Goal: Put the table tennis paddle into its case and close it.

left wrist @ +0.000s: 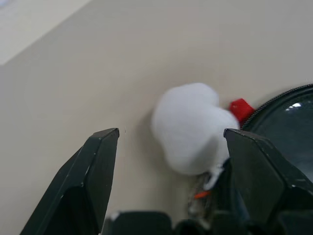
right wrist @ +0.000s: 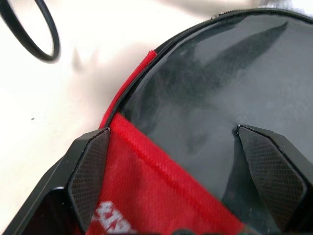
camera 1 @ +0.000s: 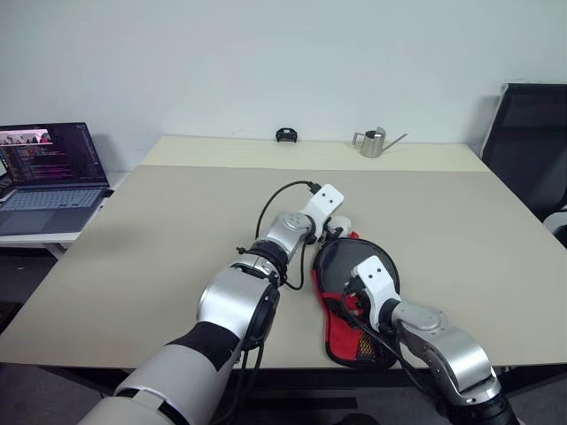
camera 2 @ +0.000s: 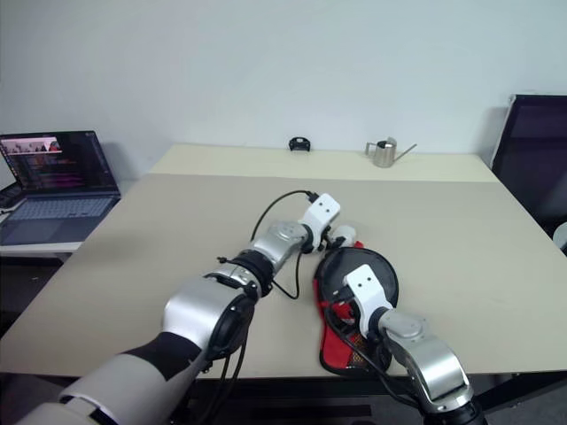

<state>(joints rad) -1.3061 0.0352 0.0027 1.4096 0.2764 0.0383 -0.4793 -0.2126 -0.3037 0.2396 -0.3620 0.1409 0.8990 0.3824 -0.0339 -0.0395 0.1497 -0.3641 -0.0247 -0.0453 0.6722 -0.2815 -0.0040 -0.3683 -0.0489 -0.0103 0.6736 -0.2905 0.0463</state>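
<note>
The case (camera 1: 338, 264) lies near the table's front edge, its round black face away from me and its red panel (camera 1: 340, 331) with white lettering toward me. My left gripper (left wrist: 171, 134) is open just beyond the case's far rim, and a white fluffy ball (left wrist: 188, 127) and a small red tab (left wrist: 240, 108) lie between its fingers. My right gripper (right wrist: 173, 129) is open low over the case, where the red panel meets the black face (right wrist: 230, 83). The zip runs along the rim. The table tennis paddle is hidden.
A black cable (right wrist: 34, 29) loops from my left arm beside the case. At the far edge stand a metal watering can (camera 1: 374, 142) and a small black object (camera 1: 285, 135). A laptop (camera 1: 53, 173) sits on a side desk at the left and a black chair (camera 1: 532, 142) at the right.
</note>
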